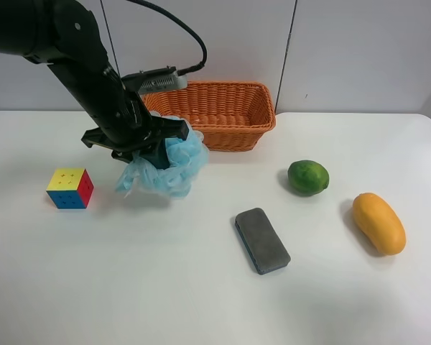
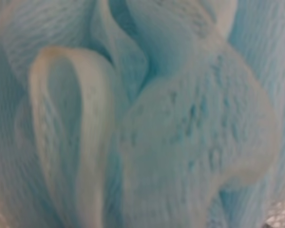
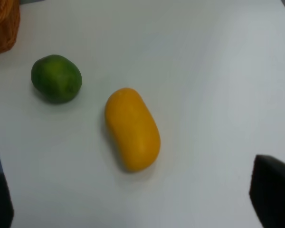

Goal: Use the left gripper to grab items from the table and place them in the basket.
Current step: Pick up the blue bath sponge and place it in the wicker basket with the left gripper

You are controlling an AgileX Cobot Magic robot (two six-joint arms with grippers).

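Note:
My left gripper [image 1: 155, 149] is shut on the light-blue bath pouf [image 1: 174, 169], well above the table [image 1: 165, 295], in front of the basket's left end. The pouf fills the left wrist view [image 2: 142, 114] and hides the fingers there. The wicker basket [image 1: 230, 134] stands at the back centre and looks empty. The puzzle cube [image 1: 70, 188] sits to the left. The grey sponge [image 1: 262, 240], green fruit [image 1: 307, 177] and mango [image 1: 378, 223] lie to the right. My right gripper [image 3: 137, 209] is open, above the table near the mango [image 3: 132, 129] and green fruit [image 3: 56, 78].
The left arm and its cable reach in from the upper left of the exterior view, over the basket's left corner. A corner of the basket [image 3: 2, 23] shows in the right wrist view. A white wall stands behind the table.

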